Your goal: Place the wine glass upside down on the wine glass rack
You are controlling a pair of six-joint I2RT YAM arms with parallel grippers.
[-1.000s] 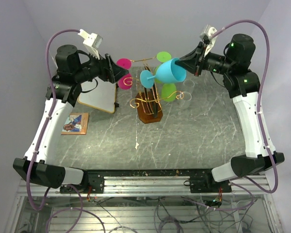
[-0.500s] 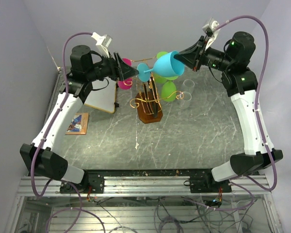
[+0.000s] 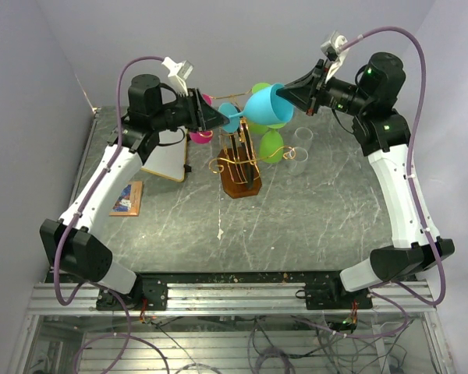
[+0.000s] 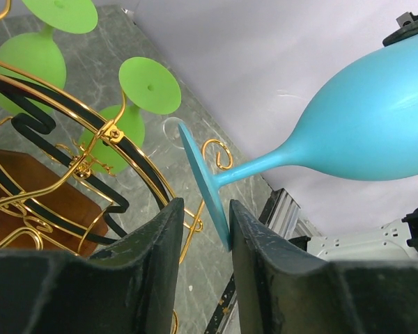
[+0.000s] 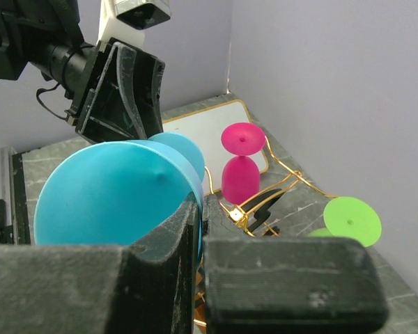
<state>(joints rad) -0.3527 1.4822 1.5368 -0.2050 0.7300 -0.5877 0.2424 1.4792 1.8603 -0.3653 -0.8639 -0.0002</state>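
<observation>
The wine glass is blue and hangs on its side in the air above the wine glass rack, foot pointing left. My right gripper is shut on its rim, one finger inside the bowl and one outside. My left gripper stands open around the foot. The disc's edge touches the right finger, and a gap shows to the left finger. Gold wire arms of the rack lie below.
Green glasses and a pink glass hang upside down on the rack, whose brown base stands mid-table. A whiteboard and a small picture card lie left. Clear glasses stand right of the rack.
My left arm has swung right to the blue glass's foot and its jaws have narrowed around the disc. The right gripper has carried the glass slightly left, keeping hold of the rim.
</observation>
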